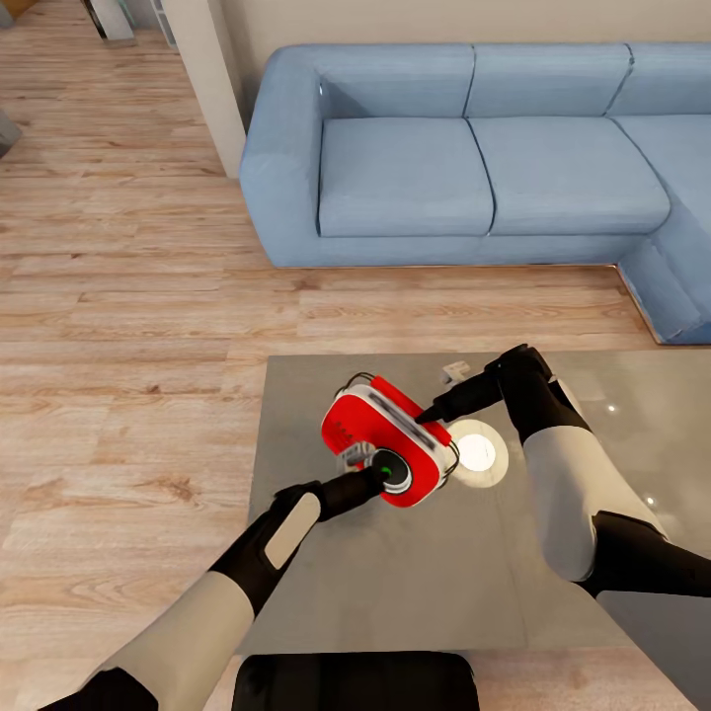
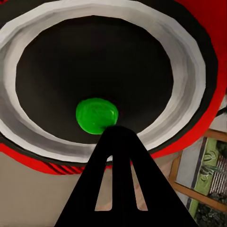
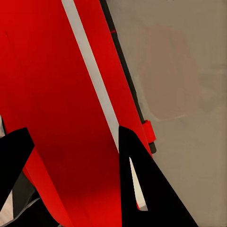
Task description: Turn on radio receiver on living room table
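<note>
Radio receiver (image 1: 390, 439): small rounded red box with a white band, tilted up off the table between the two grippers, near the table's far edge; thin wire handle loops show at both ends.
Dial (image 1: 392, 470): round, black, white-ringed, on the end facing the robot; a green spot (image 2: 97, 115) sits below its centre, toward the lower rim, in the left wrist view.
Table (image 1: 326, 583): large, low, glossy grey-brown top, in front of the robot on the plank floor.
Left gripper (image 1: 375, 476): fingers drawn together to one black tip, which touches the dial just beside the green spot; nothing is held between them.
Right gripper (image 1: 431, 413): at the radio's far side, by the white band; in the right wrist view its two dark fingers (image 3: 142, 189) stand apart with the red body and white stripe between them. Whether they press on the case cannot be told.
White disc (image 1: 477, 452): round, glowing, lying flat on the table just beside the radio, under the right arm.
Small pale item (image 1: 455, 371): on the table near the far edge, beyond the right gripper; too small to identify.
Sofa (image 1: 474, 158): blue sectional, beyond the table, well apart from it, against a beige wall.
Floor (image 1: 128, 326): light wood planks.
</note>
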{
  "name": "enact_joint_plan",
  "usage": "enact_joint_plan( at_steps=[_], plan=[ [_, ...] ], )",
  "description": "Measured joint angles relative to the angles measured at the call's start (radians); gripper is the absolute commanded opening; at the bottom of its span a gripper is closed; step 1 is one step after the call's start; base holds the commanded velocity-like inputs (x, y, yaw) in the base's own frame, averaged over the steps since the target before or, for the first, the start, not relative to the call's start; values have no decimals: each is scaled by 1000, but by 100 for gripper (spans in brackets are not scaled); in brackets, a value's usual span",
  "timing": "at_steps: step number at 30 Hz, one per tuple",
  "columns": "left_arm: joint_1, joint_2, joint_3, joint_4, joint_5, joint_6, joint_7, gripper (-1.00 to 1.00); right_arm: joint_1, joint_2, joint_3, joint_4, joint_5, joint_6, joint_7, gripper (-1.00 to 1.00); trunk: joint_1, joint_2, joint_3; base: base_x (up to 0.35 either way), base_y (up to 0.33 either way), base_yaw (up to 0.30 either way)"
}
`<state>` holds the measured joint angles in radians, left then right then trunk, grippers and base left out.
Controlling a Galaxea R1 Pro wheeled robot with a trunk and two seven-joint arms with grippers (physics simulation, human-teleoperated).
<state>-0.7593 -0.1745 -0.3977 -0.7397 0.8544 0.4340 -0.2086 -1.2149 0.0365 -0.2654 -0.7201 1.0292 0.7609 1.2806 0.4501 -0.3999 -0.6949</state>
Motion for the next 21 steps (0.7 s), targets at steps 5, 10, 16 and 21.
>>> enact_joint_plan(
  at_steps=[5, 10, 16, 21],
  plan=[
    [0, 0, -22, 0, 7, -21, 0, -100, 0, 0, 0, 0, 0, 0, 0, -100, 0, 0, 0, 0, 0, 0],
    [0, 0, -27, 0, 7, -24, 0, -100, 0, 0, 0, 1, 2, 0, -1, -100, 0, 0, 0, 0, 0, 0],
    [0, 0, -28, -5, 6, -24, 0, -100, 0, -4, 0, 1, 8, -2, -13, -100, 0, 0, 0, 0, 0, 0],
    [1, 0, -32, -36, 7, -23, -12, -100, 0, -13, 1, 2, 13, -6, -61, -100, 0, 0, 0, 0, 0, 0]
  ],
)
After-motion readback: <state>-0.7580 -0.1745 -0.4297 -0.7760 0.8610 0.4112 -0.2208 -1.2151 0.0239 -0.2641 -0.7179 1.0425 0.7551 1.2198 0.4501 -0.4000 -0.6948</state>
